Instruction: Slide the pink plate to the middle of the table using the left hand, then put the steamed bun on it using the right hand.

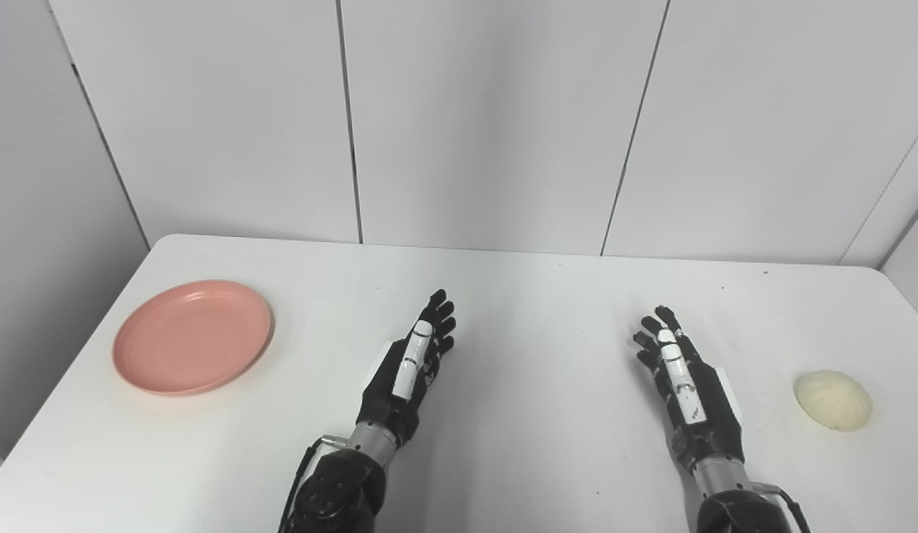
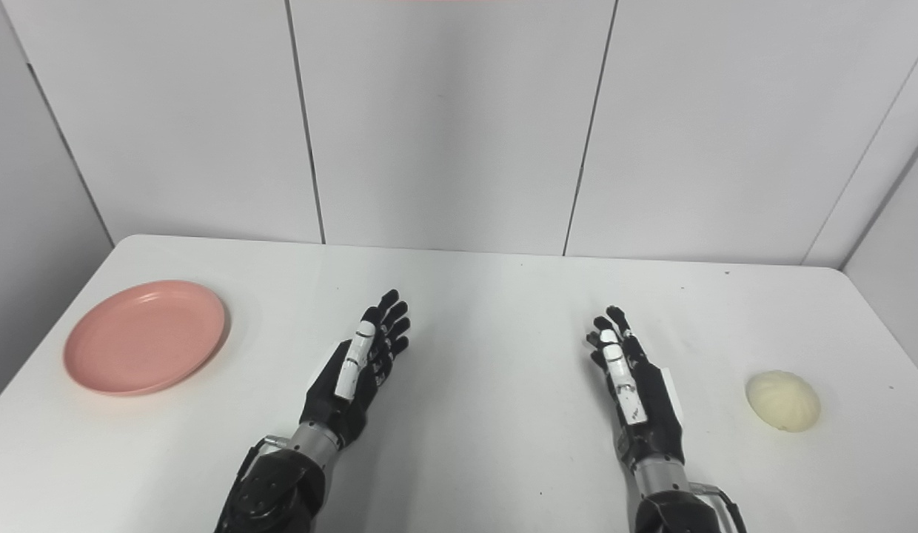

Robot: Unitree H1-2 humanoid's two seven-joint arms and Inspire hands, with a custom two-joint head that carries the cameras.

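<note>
A pink plate point(image 1: 192, 335) lies empty on the white table point(image 1: 533, 296) at the far left. A pale steamed bun point(image 1: 833, 400) sits on the table at the far right. My left hand point(image 1: 411, 366) is open, fingers stretched forward, over the middle-left of the table, well to the right of the plate. My right hand point(image 1: 685, 385) is open too, fingers forward, a little left of the bun and apart from it. Neither hand holds anything.
Grey wall panels point(image 1: 488, 118) stand right behind the table's far edge. The table's left edge runs close past the plate, and its right edge lies just beyond the bun point(image 2: 783, 400).
</note>
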